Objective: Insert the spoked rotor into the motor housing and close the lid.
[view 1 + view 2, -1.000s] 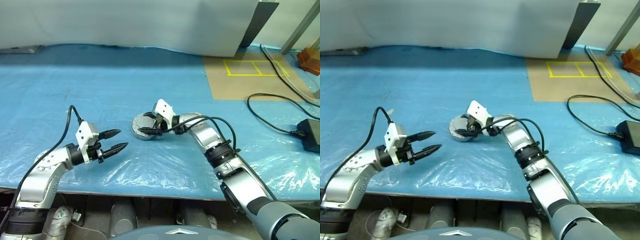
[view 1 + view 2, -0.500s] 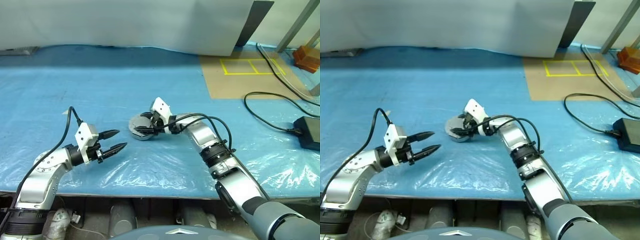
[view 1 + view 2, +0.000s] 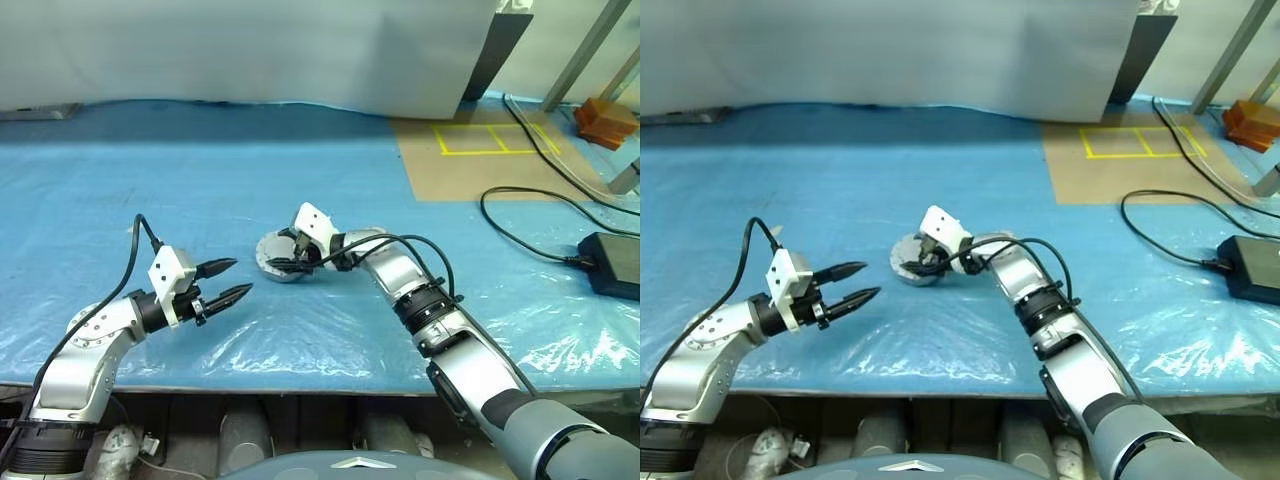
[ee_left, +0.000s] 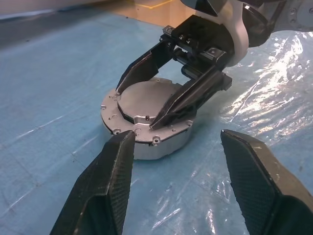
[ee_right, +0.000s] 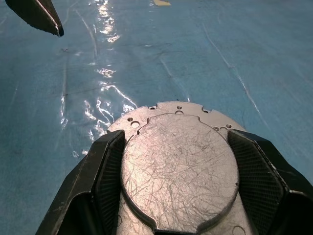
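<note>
Right tool (image 4: 146, 100) spread wide around the lid (image 5: 178, 164), fingers flanking its raised plain face, grip not confirmed. Lid already seated on the motor housing (image 4: 146, 129) mid-desk (image 3: 300, 160); rotor presumably inside, unseen. Left tool (image 3: 232, 280) released, empty, near the housing; probably only final seating left.

Head pair high over the table (image 3: 300, 150), forward-down; both wrist views close, perhaps crossing, on the lidded housing (image 4: 146, 122).
</note>
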{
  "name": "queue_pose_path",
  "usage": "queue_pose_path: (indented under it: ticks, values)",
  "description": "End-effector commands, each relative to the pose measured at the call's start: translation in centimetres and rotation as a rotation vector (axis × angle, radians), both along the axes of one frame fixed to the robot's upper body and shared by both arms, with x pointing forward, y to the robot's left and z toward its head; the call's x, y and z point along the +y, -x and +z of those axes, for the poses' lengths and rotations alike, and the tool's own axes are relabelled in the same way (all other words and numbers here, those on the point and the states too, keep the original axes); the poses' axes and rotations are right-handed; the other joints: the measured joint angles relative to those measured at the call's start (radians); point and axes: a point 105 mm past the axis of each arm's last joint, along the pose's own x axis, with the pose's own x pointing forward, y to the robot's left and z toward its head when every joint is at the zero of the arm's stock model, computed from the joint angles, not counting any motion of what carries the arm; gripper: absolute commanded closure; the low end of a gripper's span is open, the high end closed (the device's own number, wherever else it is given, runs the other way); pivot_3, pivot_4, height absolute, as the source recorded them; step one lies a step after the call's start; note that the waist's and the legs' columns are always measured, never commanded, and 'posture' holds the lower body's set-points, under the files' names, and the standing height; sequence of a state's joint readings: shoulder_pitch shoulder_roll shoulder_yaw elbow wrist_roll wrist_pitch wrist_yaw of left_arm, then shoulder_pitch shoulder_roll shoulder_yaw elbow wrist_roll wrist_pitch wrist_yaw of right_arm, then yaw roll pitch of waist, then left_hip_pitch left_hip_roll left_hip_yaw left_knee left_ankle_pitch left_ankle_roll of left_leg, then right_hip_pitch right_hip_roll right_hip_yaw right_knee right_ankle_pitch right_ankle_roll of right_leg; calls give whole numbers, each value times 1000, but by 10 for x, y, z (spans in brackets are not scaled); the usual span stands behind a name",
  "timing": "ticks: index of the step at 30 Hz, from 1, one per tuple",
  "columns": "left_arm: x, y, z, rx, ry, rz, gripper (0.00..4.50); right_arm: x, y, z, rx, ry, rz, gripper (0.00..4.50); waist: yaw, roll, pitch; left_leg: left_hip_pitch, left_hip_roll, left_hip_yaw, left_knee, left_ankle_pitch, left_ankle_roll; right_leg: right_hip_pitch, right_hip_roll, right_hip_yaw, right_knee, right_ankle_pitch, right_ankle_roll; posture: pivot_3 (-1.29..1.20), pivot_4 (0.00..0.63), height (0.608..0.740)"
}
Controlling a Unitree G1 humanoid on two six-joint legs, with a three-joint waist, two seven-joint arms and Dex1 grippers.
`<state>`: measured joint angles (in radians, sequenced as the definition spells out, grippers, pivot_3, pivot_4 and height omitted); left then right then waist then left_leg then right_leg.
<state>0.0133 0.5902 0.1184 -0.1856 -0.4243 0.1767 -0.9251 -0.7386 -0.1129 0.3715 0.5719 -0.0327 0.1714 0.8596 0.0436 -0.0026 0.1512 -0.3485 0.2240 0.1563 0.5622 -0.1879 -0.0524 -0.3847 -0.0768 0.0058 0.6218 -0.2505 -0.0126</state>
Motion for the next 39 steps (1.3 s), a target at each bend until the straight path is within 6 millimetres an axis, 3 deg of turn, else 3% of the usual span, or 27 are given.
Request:
queue_pose_path:
  ticks: [1,4,12,21,24,29,39]
  values:
    - [-3,-18,6,-61,-37,37,1547,-26,13,-65,133,209,-48,1518,2,0,-3,0,0,0,0,0,0,0,0,0,0,0,0,0,150,740]
    - [-12,-28,-10,-37,-109,13,1547,-27,9,-60,140,178,-63,1518,1,4,-6,0,0,0,-1,0,0,-1,0,0,0,0,0,0,150,740]
    - [-20,-57,-12,-60,-92,22,1547,-34,-3,-56,210,118,-150,1518,-1,5,-9,-3,0,0,-2,0,0,-4,1,1,0,4,-7,0,150,740]
    - [-25,-55,-21,6,-73,-22,1547,-48,0,-76,216,150,-178,1518,1,7,-12,-1,-1,0,-4,0,0,-3,0,1,-2,0,-1,0,150,740]
    - [-25,-52,-25,48,-54,-62,2134,-52,1,-81,218,153,-182,1518,1,6,-13,0,-2,0,-10,0,0,-3,-1,1,-4,0,0,0,150,740]
    - [-25,-60,-23,1,-56,-13,3879,-51,2,-86,217,153,-180,1518,2,7,-15,2,-3,0,-23,0,0,-6,-3,-1,-12,0,0,0,150,740]
    - [-29,-68,-26,-33,-68,6,3879,-51,4,-91,218,158,-176,1518,1,3,-17,2,-10,-4,-29,0,1,-10,-11,-1,-17,0,0,0,150,740]
